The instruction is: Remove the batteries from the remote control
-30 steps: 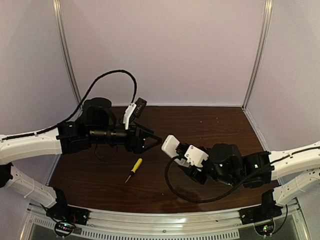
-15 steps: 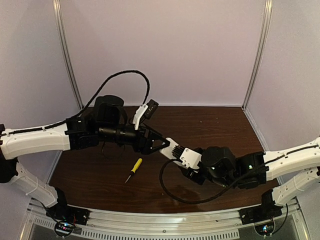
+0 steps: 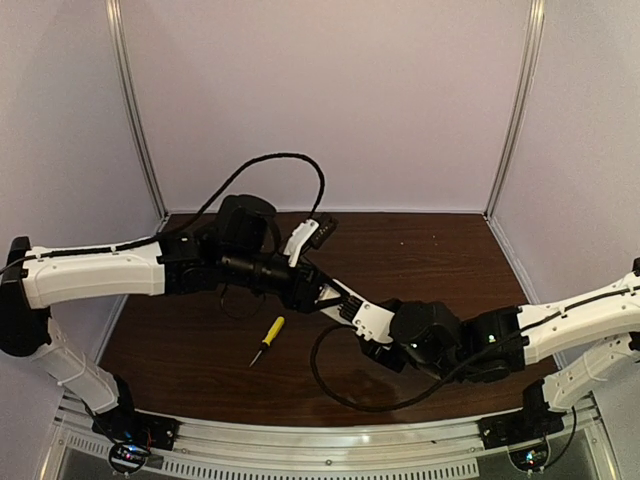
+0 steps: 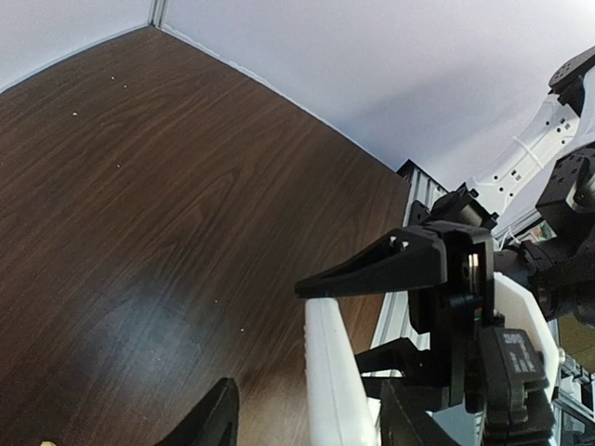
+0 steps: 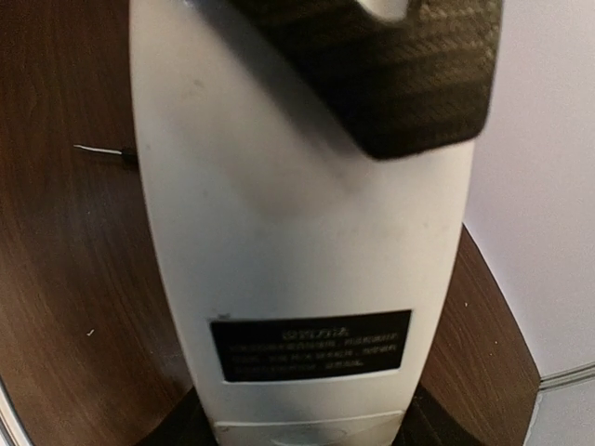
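Jaws meet at the remote control (image 3: pixel 340 298) mid-frame.
Right gripper (image 3: pixel 356 311) clamps it; left gripper (image 4: pixel 265 334) jaws straddle its end, apart, above dark wooden counter (image 3: pixel 450 250), pale walls (image 3: pixel 330 100).

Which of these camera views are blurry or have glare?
Right wrist: the remote control fills the frame and looks soft, its label unreadable. Left wrist: sharp, with a pale sheen on the table. Top: dim but clear.

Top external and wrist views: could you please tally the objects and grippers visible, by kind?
White rectangular plastic remote control: 1
Yellow-handled screwdriver: 1
Black two-finger grippers: 2 (left gripper, right gripper)
Total: 4
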`<state>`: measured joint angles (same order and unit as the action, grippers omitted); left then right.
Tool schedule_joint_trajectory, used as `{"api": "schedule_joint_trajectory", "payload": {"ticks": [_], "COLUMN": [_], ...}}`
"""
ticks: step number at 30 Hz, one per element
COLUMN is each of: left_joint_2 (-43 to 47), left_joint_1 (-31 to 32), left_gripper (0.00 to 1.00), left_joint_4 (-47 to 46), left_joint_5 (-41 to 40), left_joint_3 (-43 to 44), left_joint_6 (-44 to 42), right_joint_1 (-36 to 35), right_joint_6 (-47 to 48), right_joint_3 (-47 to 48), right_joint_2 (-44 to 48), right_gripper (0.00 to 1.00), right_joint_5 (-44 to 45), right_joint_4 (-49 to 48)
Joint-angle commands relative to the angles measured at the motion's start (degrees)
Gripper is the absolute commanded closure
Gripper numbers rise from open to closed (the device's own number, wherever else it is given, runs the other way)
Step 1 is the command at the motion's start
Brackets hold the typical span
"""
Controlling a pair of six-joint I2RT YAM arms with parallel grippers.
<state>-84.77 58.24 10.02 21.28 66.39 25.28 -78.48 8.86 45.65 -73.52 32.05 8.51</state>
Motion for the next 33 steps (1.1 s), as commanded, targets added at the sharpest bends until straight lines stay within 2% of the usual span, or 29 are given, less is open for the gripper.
{"api": "schedule_joint_trajectory", "payload": {"ticks": [1, 13, 20, 33], "left_joint_2": [-1.9, -2.5, -2.7, -3.7], "left_joint_1": [0.0, 0.1, 0.1, 0.1], "left_gripper": [0.48, 0.61, 0.64, 0.59], "left_joint_4": [1.2, 2.8, 3.0, 2.4], "left_joint_5": [0.7, 2.5, 3.5, 4.8], "left_joint_3": [2.1, 2.2, 2.2, 2.9], "left_joint_6": [-1.2, -2.2, -2.2, -2.6], "right_joint_1": [-1.2, -1.4, -1.5, -2.2], "right_joint_6": [0.6, 2.2, 2.1, 2.5], "right_joint_3": [2.4, 2.0, 2.3, 2.4], "right_joint_2": [-1.4, -1.8, -3.0, -4.4], "right_gripper": [0.76, 0.76, 0.76, 0.76], "right_joint_5": [4.5, 7.1, 9.8, 10.8], "right_joint_4": [-0.1, -1.8, -1.7, -2.7]}}
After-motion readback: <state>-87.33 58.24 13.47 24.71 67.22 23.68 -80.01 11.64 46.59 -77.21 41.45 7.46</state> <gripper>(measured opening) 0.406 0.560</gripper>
